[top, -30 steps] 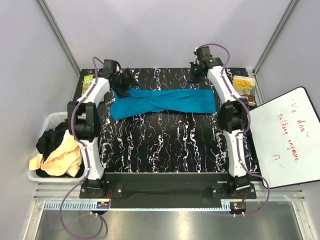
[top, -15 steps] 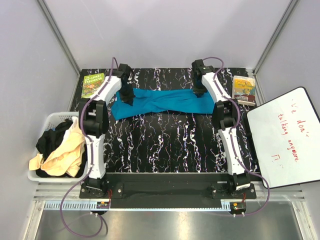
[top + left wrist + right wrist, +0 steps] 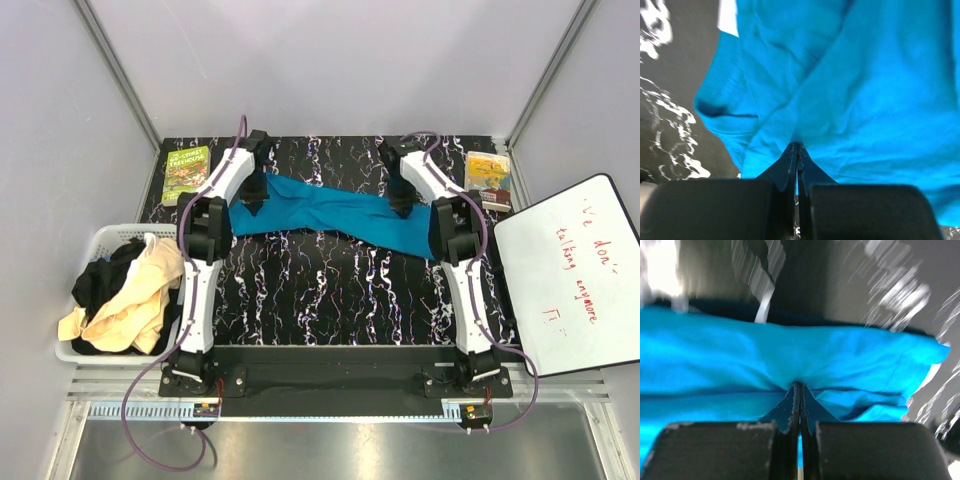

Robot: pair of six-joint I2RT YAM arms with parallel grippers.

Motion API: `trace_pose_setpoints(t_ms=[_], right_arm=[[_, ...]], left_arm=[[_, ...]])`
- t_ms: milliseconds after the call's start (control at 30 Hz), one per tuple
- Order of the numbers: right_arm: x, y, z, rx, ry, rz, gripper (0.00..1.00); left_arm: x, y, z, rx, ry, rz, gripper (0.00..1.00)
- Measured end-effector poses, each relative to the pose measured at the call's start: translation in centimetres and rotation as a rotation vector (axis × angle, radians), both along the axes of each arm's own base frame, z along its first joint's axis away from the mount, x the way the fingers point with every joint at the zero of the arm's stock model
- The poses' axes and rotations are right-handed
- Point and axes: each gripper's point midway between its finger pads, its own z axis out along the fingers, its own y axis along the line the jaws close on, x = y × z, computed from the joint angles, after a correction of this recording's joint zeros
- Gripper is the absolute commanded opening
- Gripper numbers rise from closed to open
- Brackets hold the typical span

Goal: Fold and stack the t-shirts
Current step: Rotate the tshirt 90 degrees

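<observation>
Slatted white basket (image 3: pixel 112 231) left of the wrinkled teal t-shirt (image 3: pixel 340 210) holds a crumpled black t-shirt (image 3: pixel 95 280) and cream t-shirt (image 3: pixel 130 310). Left gripper (image 3: pixel 796 146) and right gripper (image 3: pixel 797 385) pinch teal fabric.

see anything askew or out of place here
The teal shirt lies slanted, its right end nearer than its left, pinched by the left gripper and right gripper. A cream shirt spills over the basket rim.
</observation>
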Motion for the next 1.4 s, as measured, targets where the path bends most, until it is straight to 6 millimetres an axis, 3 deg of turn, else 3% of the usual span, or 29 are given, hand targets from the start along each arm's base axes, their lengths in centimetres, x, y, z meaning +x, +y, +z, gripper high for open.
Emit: trace_pose_setpoints(t_ms=[200, 367, 433, 500, 600, 700, 800, 900, 1033, 1100, 1167, 1267, 1400], right_arm=[[-8.1, 3.8, -0.2, 0.037, 0.179, 0.111, 0.00], [-16.1, 7.9, -0.2, 0.103, 0.346, 0.212, 0.00], [-18.1, 8.4, -0.1, 0.116, 0.390, 0.224, 0.00], [-18.5, 8.3, 0.2, 0.116, 0.404, 0.218, 0.00], [-17.6, 8.1, 1.1, 0.120, 0.380, 0.206, 0.00], [-14.9, 8.9, 3.1, 0.143, 0.288, 0.210, 0.00], [-10.9, 10.8, 6.5, 0.193, 0.128, 0.232, 0.00], [-7.8, 12.3, 9.5, 0.238, 0.000, 0.250, 0.00], [-3.8, 14.8, 11.4, 0.301, -0.124, 0.276, 0.00], [-2.1, 15.9, 10.9, 0.333, -0.151, 0.285, 0.00], [-0.8, 16.7, 9.5, 0.354, -0.157, 0.284, 0.00], [-0.1, 16.2, 7.0, 0.385, -0.108, 0.236, 0.00], [1.7, 12.5, 5.7, 0.440, -0.086, 0.111, 0.00]], left_arm=[[3.8, 0.2, 0.4, -0.010, -0.100, 0.019, 0.00], [7.9, -0.5, 0.0, -0.094, -0.207, 0.053, 0.00], [8.7, -0.6, -0.4, -0.120, -0.228, 0.062, 0.00], [8.9, -0.5, -0.6, -0.134, -0.233, 0.066, 0.00], [9.2, -0.5, -0.6, -0.161, -0.237, 0.063, 0.00], [9.2, -1.0, -0.5, -0.206, -0.248, 0.048, 0.00], [7.3, -1.8, 0.4, -0.267, -0.245, 0.033, 0.00], [5.0, -3.4, 3.4, -0.326, -0.261, 0.005, 0.00], [2.3, -8.6, 10.3, -0.443, -0.371, -0.093, 0.00], [0.2, -12.0, 12.7, -0.505, -0.399, -0.158, 0.00], [-2.7, -15.9, 13.8, -0.574, -0.397, -0.229, 0.00], [-7.4, -21.4, 12.2, -0.664, -0.307, -0.314, 0.00], [-12.1, -24.4, 7.3, -0.729, -0.131, -0.297, 0.00]])
